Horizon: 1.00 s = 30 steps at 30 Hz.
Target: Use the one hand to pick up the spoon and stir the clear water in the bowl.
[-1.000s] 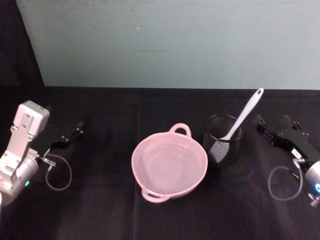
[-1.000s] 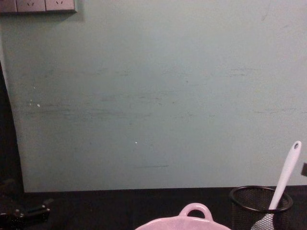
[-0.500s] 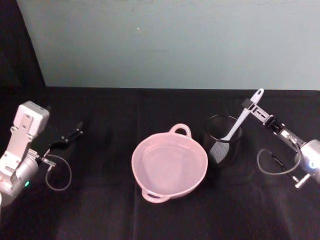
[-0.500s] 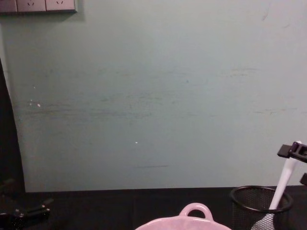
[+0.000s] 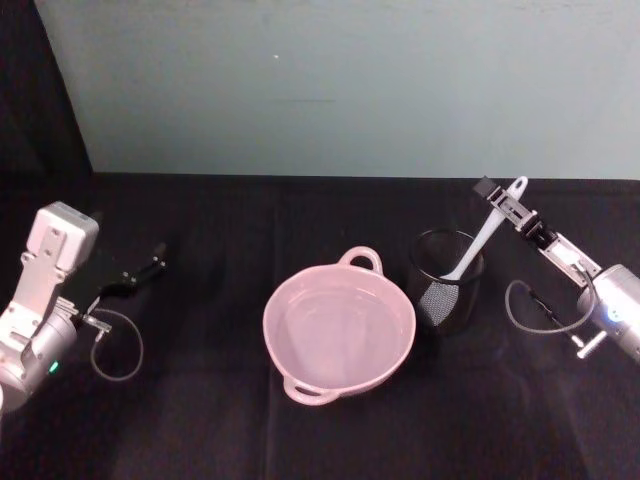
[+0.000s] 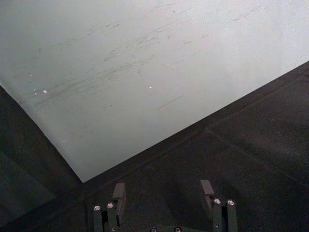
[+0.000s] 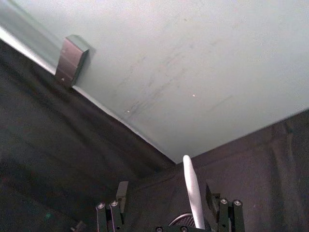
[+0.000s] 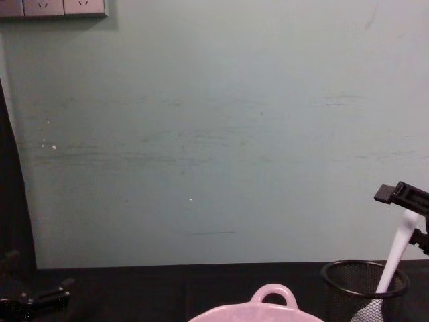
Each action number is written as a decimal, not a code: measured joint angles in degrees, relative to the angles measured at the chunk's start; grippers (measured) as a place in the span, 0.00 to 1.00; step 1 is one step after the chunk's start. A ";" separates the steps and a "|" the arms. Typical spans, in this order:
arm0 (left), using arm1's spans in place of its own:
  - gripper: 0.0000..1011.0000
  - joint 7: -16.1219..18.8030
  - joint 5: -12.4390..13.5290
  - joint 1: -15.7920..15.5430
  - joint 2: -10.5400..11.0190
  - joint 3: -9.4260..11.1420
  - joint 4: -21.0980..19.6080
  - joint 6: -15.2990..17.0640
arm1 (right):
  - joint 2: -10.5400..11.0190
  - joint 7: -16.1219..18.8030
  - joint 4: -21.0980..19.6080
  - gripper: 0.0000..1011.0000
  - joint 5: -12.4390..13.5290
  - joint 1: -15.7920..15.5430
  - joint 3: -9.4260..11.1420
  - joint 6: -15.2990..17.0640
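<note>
Now: left tool (image 5: pixel 155 260) parked low at bench (image 5: pixel 200 420) left, spread, empty; bowl (image 5: pixel 285 290) mid-bench, awaiting stir; spoon (image 5: pixel 487 232) propped head-down in mesh cup (image 5: pixel 440 295), handle up for reach; right tool (image 5: pixel 503 198) astride handle tip, spread, nothing clamped yet.

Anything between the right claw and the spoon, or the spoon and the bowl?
Nothing blocks the right claw: open fingers straddle the spoon handle. The mesh cup holding the spoon's head stands between it and the bowl. Left claw idles far left.

Glossy pink plastic bowl (image 5: pixel 268 330), smooth white plastic spoon (image 5: pixel 481 242), black wire-mesh cup (image 5: pixel 437 298), matt black cloth (image 5: pixel 200 400)
</note>
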 joint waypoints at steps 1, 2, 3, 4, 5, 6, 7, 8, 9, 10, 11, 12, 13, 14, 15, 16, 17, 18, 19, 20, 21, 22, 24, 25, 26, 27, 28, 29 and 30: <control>0.99 0.00 0.00 0.00 0.00 0.00 0.00 0.00 | 0.35 1.00 0.47 0.99 -1.03 0.25 -0.60 -1.38; 0.99 0.00 0.00 0.00 0.00 0.00 0.00 0.00 | 0.35 1.00 0.47 0.99 -1.03 0.25 -0.60 -1.38; 0.99 0.00 0.00 0.00 0.00 0.00 0.00 0.00 | 0.72 1.92 0.93 0.99 -2.15 0.55 -1.23 -2.71; 0.99 0.00 0.00 0.00 0.00 0.00 0.00 0.00 | 0.91 2.25 1.14 0.99 -2.55 0.70 -1.50 -3.17; 0.99 0.00 0.00 0.00 0.00 0.00 0.00 0.00 | 1.24 2.68 1.39 0.99 -3.14 0.95 -1.97 -3.87; 0.99 0.00 0.00 0.00 0.00 0.00 0.00 0.00 | 1.43 2.83 1.48 0.99 -3.45 1.09 -2.22 -4.17; 0.99 0.00 0.00 0.00 0.00 0.00 0.00 0.00 | 1.78 3.01 1.62 0.99 -3.88 1.33 -2.63 -4.60; 0.99 0.00 0.00 0.00 0.00 0.00 0.00 0.00 | 1.97 3.06 1.66 0.99 -4.02 1.42 -2.82 -4.77; 0.99 0.00 0.00 0.00 0.00 0.00 0.00 0.00 | 2.12 3.10 1.69 0.99 -4.17 1.48 -2.97 -4.91; 0.99 0.00 0.00 0.00 0.00 0.00 0.00 0.00 | 2.29 3.11 1.69 0.99 -4.23 1.52 -3.10 -4.98; 0.99 0.00 0.00 0.00 0.00 0.00 0.00 0.00 | 2.43 3.11 1.69 0.99 -4.27 1.54 -3.18 -5.03; 0.99 0.00 0.00 0.00 0.00 0.00 0.00 0.00 | 2.76 3.09 1.61 0.97 -4.29 1.58 -3.38 -5.14; 0.99 0.00 0.00 0.00 0.00 0.00 0.00 0.00 | 2.91 3.06 1.53 0.95 -4.29 1.58 -3.46 -5.17; 0.99 0.00 0.00 0.00 0.00 0.00 0.00 0.00 | 3.21 2.91 1.35 0.94 -4.29 1.59 -3.58 -5.32; 0.99 0.00 0.00 0.00 0.00 0.00 0.00 0.00 | 3.34 2.87 1.27 0.90 -4.32 1.59 -3.66 -5.45; 0.99 0.00 0.00 0.00 0.00 0.00 0.00 0.00 | 3.44 2.70 1.20 0.89 -4.33 1.59 -3.72 -5.59; 0.99 0.00 0.00 0.00 0.00 0.00 0.00 0.00 | 3.56 2.58 1.13 0.87 -4.33 1.59 -3.78 -5.71; 0.99 0.00 0.00 0.00 0.00 0.00 0.00 0.00 | 3.75 2.33 1.01 0.83 -4.29 1.56 -3.92 -5.90; 0.99 0.00 0.00 0.00 0.00 0.00 0.00 0.00 | 3.85 2.25 0.98 0.80 -4.28 1.53 -3.97 -5.97; 0.99 0.00 0.00 0.00 0.00 0.00 0.00 0.00 | 3.92 2.20 0.95 0.77 -4.22 1.51 -4.03 -6.03; 0.99 0.00 0.00 0.00 0.00 0.00 -0.01 0.00 | 4.07 2.11 0.94 0.75 -4.07 1.47 -4.17 -6.12; 0.99 0.00 0.00 0.00 0.00 0.00 0.00 0.00 | 4.15 2.04 0.94 0.71 -3.94 1.46 -4.22 -6.17; 0.99 0.00 0.00 0.00 0.00 0.00 0.00 0.00 | 4.38 1.77 0.92 0.67 -3.66 1.44 -4.41 -6.27; 0.99 0.00 0.00 0.00 0.00 0.00 0.00 0.00 | 4.44 1.71 0.92 0.64 -3.56 1.44 -4.48 -6.32; 0.99 0.00 0.00 0.00 0.00 0.00 0.00 0.00 | 4.44 1.71 0.92 0.64 -3.56 1.44 -4.48 -6.32; 0.99 0.00 0.00 0.00 0.00 0.00 0.00 0.00 | 4.57 1.61 0.92 0.56 -3.39 1.44 -4.64 -6.42; 0.99 0.00 0.00 0.00 0.00 0.00 0.00 0.00 | 4.69 1.44 0.92 0.54 -3.24 1.44 -4.80 -6.52; 0.99 0.00 0.00 0.00 0.00 0.00 0.00 0.00 | 4.75 1.39 0.93 0.50 -3.17 1.45 -4.89 -6.57; 0.99 0.00 0.00 0.00 0.00 0.00 0.00 0.00 | 4.83 1.35 0.94 0.48 -3.06 1.46 -4.97 -6.64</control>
